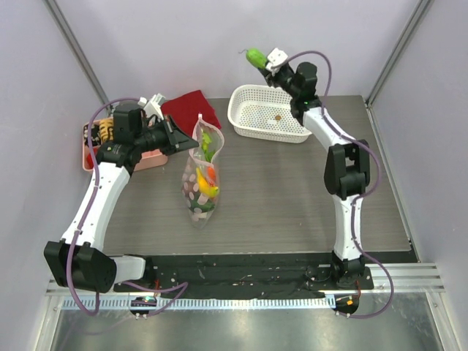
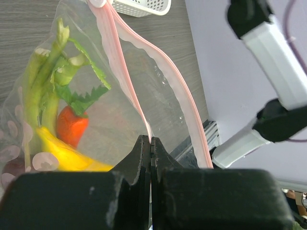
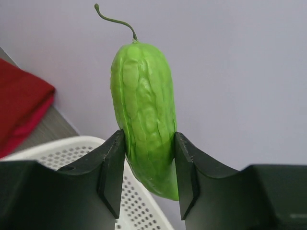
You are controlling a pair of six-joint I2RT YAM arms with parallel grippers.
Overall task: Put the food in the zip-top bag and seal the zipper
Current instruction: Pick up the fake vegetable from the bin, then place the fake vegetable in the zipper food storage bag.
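Note:
The clear zip-top bag (image 1: 200, 178) with pale pink dots stands on the table, mouth up, holding a green leek (image 2: 44, 81), a yellow banana (image 2: 62, 155) and a red-orange carrot (image 2: 72, 127). My left gripper (image 1: 178, 136) is shut on the bag's pink zipper strip (image 2: 125, 81) at the near lip (image 2: 150, 143); the other lip (image 2: 172, 81) hangs apart, so the mouth is open. My right gripper (image 1: 265, 61) is shut on a bumpy green gourd (image 3: 144, 115) with a thin stem, held high above the white basket.
A white perforated basket (image 1: 245, 121) with one small brown bit stands at the back right. A folded red cloth (image 1: 191, 108) lies at the back centre. A pink tray (image 1: 91, 150) sits at the far left behind my left arm.

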